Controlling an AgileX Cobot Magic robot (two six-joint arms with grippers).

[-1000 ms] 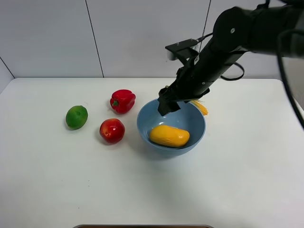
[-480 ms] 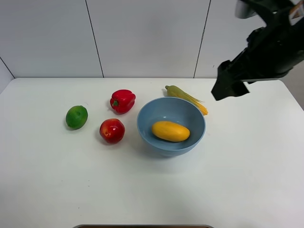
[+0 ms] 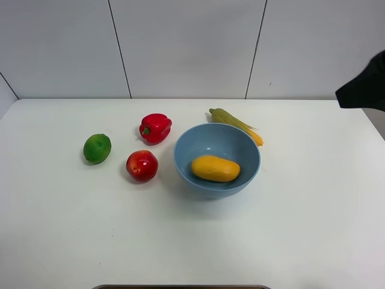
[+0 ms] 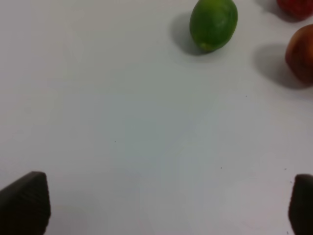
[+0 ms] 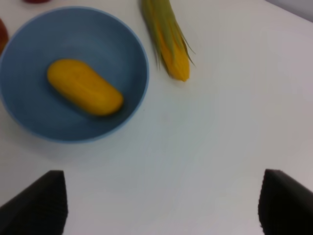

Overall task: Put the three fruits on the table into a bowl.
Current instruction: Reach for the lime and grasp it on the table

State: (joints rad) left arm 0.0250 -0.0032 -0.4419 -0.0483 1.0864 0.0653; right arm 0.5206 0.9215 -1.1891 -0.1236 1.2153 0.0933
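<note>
Yellow mango [image 3: 215,168] in blue bowl [image 3: 218,139], well apart from right gripper [image 5: 159,205]; jaws spread wide.

The right arm [image 3: 364,90] is just a dark shape cut off at the high view's edge; the left wrist view crops the apple [image 4: 302,54] and bell pepper [image 4: 297,6] at its border

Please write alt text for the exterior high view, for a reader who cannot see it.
A yellow-orange mango lies in a light-blue bowl on a white table. Left of the bowl sit a red apple and a green lime; a red bell pepper and a corn cob lie farther back.
</note>
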